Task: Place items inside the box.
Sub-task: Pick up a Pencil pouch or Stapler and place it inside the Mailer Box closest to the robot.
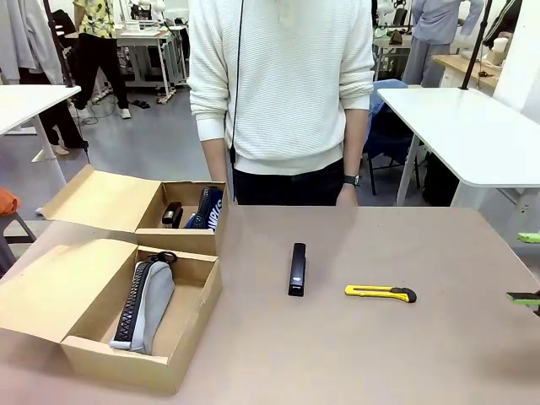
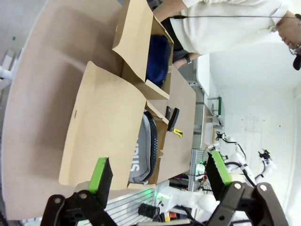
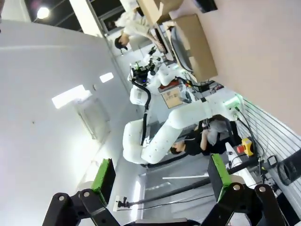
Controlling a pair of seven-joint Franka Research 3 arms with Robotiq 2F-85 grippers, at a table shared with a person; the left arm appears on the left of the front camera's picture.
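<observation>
– nearest box [image 1: 198, 325], what sits in it?
– grey pencil case [image 1: 150, 304], lying lengthwise inside. the far box [image 1: 181, 242] just behind holds the dark blue pouch [image 1: 209, 208] and one black stapler [image 1: 172, 214].
– what lies outside?
– second stapler [image 1: 297, 269] in the middle of the table [image 1: 354, 354], with the yellow utility knife [image 1: 380, 293] near it on the robot's right, not touching.
– jaws?
– left gripper [image 2: 159, 172] spread wide off to the side of the boxes, holding nothing. right gripper [image 3: 162, 175] equally wide, empty.
– anyone else?
– person [image 1: 287, 84] standing at the far side.
</observation>
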